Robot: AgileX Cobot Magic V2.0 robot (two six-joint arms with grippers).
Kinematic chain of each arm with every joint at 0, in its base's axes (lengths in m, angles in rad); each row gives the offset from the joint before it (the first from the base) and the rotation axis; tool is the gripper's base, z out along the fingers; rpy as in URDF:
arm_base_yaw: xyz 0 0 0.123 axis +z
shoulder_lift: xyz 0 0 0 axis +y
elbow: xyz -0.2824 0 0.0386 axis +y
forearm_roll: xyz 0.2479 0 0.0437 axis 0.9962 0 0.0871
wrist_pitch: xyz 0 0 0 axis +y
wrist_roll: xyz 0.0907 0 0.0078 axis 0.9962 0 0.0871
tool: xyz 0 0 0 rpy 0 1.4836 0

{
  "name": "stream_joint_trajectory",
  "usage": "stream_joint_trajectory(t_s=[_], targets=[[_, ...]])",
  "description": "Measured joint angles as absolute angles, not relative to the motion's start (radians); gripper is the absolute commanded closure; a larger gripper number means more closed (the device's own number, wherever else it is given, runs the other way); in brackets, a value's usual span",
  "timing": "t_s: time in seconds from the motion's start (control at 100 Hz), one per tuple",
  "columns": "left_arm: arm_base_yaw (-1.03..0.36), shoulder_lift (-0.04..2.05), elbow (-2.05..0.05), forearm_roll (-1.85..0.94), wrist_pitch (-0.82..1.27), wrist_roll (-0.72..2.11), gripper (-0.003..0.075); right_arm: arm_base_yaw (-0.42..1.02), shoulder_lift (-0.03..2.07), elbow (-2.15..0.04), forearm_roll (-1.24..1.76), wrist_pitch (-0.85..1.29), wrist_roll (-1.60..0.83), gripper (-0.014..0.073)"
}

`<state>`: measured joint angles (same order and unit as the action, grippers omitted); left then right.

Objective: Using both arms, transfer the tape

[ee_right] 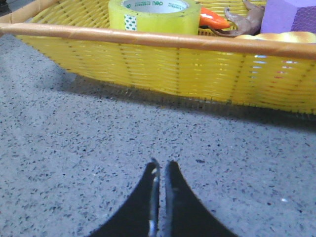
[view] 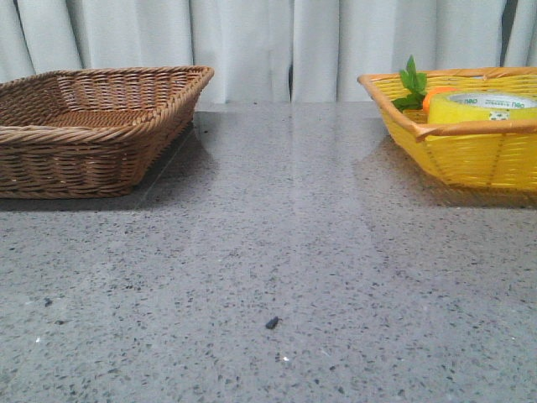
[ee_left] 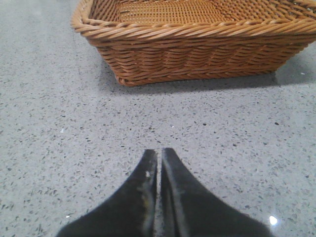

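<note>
Tape [view: 482, 107] sits in the yellow basket [view: 478, 155] at the far right of the surface [view: 268, 277], lying flat with its core facing up, and only its upper part shows above the basket's brown rim. That basket is cut off by the edge of the front view. Beside the roll lie a carrot [ee_right: 213, 19] with green leaves [view: 411, 84], a brown twisted thing [ee_right: 247, 22] I cannot make out, and a purple block [ee_right: 289, 16] cut off at the corner. Neither arm shows from the front.

The surface is grey speckled stone, glossy, with a small dark speck [view: 272, 322] near the front. A brown wicker basket [view: 92, 126] stands at the far left. Pale curtains [view: 268, 42] hang behind.

The core carries small green printing, "deli" readable from the right wrist.

The left claw [ee_left: 159, 197] is pressed closed, holding nothing, low over the stone near the wicker basket. The right claw [ee_right: 159, 197] is nearly closed, a thin gap between its fingers, empty, before the yellow basket
</note>
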<state>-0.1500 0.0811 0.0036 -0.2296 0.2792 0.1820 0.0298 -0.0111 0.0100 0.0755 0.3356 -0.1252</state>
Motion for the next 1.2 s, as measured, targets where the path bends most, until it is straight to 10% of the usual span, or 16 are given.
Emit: stream_joint_trajectory(t_s=[1.2], targets=[[-0.15,-0.006,0.004,-0.23,0.279,0.182,0.0741,0.03,-0.011,0.01,0.075,0.336,-0.125,0.066]])
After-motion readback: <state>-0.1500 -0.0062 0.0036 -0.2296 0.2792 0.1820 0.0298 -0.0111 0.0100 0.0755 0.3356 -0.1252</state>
